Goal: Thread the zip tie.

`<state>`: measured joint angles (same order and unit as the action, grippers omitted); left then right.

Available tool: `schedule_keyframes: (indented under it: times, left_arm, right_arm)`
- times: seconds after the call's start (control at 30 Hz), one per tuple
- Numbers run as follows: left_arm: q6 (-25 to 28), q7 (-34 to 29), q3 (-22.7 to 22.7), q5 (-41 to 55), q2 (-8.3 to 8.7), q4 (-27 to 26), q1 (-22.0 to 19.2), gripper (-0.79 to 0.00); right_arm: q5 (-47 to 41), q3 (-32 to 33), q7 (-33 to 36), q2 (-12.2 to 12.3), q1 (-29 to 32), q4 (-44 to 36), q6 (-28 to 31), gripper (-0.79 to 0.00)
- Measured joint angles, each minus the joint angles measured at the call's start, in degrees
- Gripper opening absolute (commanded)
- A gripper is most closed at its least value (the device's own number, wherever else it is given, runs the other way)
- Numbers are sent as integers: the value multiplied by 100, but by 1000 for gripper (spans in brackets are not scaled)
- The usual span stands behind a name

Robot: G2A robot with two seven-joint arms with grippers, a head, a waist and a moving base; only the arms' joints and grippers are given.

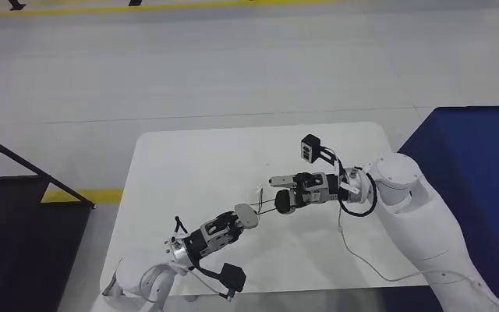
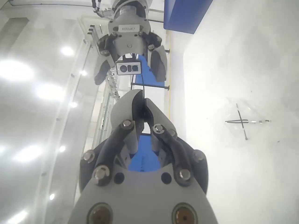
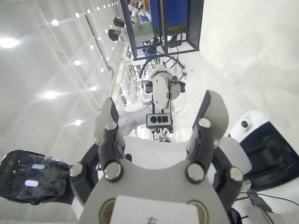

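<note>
Left end effector (image 2: 143, 97): clenched on the zip tie (image 2: 143, 90), which I see as a thin black strand running out from between its tips.
Right end effector (image 2: 130, 71): released, jaws spread wide, facing the left one tip to tip with a gap between them.
Where the tie is: in the air over the middle of the table (image 1: 195, 168), between the two end effectors, not lying on the surface.
Handling: I judge it very light, springy along its length and slick, so a free end will likely wave and bend off line. I'd take the free part near its end, flat sides against the pads, so it stays aimed at the head.
Hard to make out: I can't tell which end is the head and which the tail, nor whether the strand reaches the right end effector. From above it is only a pair of hair-thin dark lines.
Other: spare zip ties lie crossed on a clear plastic bag on the table beside the left end effector.
</note>
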<state>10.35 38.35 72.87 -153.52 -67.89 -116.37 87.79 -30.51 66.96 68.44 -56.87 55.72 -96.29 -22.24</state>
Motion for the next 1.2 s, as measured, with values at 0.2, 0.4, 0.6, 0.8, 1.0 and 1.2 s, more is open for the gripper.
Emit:
schedule_keyframes:
  times: [0.2,0.4,0.6,0.8,1.0,1.2]
  left_arm:
    - [18,-44,-93,98,21,-23,-11,-785]
    - [71,-177,-95,89,50,39,-46,-785]
    - [139,-123,-91,153,89,12,-15,-785]
    - [138,-39,-64,247,132,-117,93,-785]
    - [148,-75,-94,188,169,-172,155,-785]
    - [97,-111,-123,207,197,-209,169,-785]
  right_arm:
    - [251,-194,103,14,44,-131,67,-560]
    - [240,-223,311,36,56,-209,161,-545]
    - [192,-223,551,63,97,-266,348,-683]
    - [205,-264,460,70,124,-280,382,-714]
    - [221,-309,430,83,186,-378,384,-785]
    - [245,-334,440,96,188,-396,416,-785]
